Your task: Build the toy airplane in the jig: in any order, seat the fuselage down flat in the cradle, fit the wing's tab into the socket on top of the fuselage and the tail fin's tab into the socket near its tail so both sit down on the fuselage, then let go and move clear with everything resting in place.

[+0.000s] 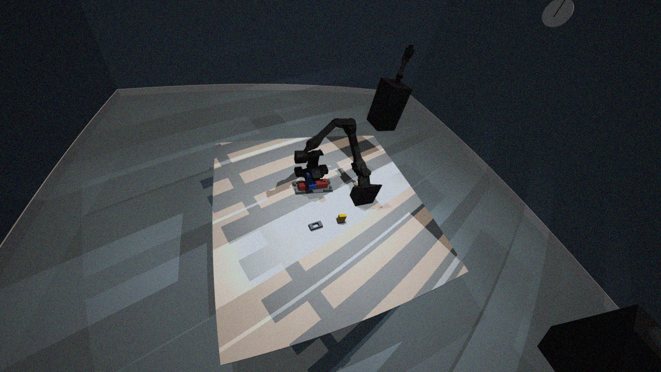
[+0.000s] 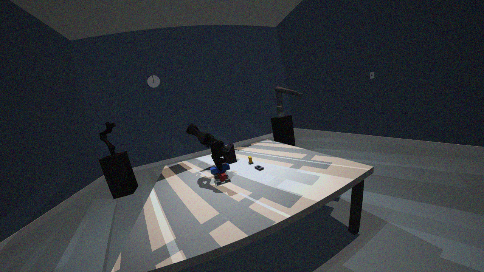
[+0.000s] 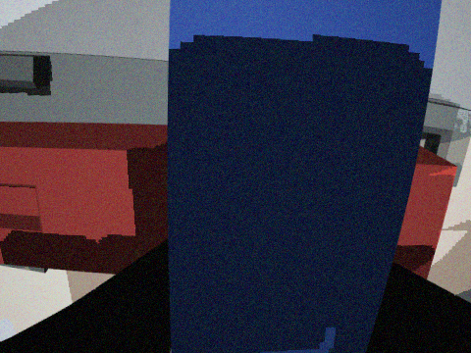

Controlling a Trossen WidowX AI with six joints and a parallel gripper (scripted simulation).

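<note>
The red fuselage (image 1: pixel 321 184) (image 2: pixel 222 177) (image 3: pixel 88 191) lies lengthwise in the grey jig (image 1: pixel 298 192) (image 3: pixel 108 95). My gripper (image 1: pixel 312 177) (image 2: pixel 220 167) (image 3: pixel 265 257) is shut on the blue wing (image 1: pixel 312 186) (image 2: pixel 213 170) (image 3: pixel 299 172) and holds it crosswise over the fuselage's middle. The wing hides the socket on top, and I cannot tell whether its tab is in. The fuselage's tail socket shows empty at the left of the wrist view. The yellow tail fin (image 1: pixel 342 217) (image 2: pixel 250 159) stands upright in a small dark holder, apart from the jig.
A small dark holder (image 1: pixel 310 227) (image 2: pixel 259 168) with an opening lies beside the fin. The arm's base (image 1: pixel 365 195) (image 2: pixel 230 153) stands on the table right of the jig in the top view. Other arms on dark pedestals (image 1: pixel 389 105) (image 2: pixel 118 175) stand away from the table.
</note>
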